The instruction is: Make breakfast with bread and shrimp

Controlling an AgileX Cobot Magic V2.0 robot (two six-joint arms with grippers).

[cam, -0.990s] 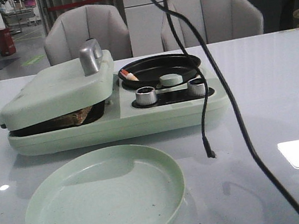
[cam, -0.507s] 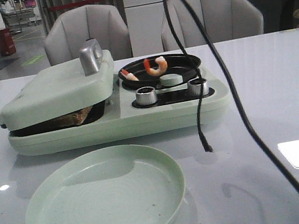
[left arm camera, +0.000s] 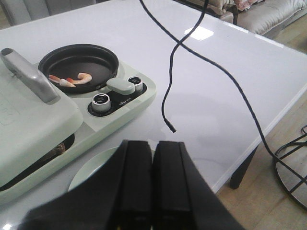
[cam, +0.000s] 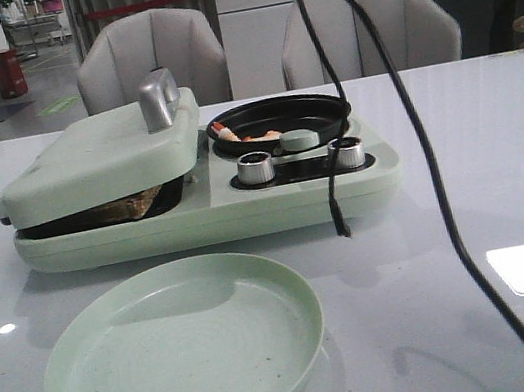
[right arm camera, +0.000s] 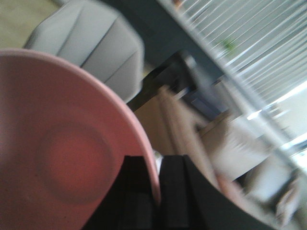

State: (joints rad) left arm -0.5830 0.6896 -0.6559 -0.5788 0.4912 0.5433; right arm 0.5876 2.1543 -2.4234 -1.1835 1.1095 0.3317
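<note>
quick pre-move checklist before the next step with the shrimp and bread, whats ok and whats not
1. Shrimp in the round black pan: ok, lying on the pan floor.
2. Bread under the sandwich press lid: ok, an edge shows in the gap.
3. Green plate in front of the cooker: ok, nothing on it.
4. Left gripper: ok, shut with nothing between the fingers.
5. Right gripper: ok, clamped on the pink plate rim.
6. Dangling black cable in front of the knobs: not ok, could snag.
</note>
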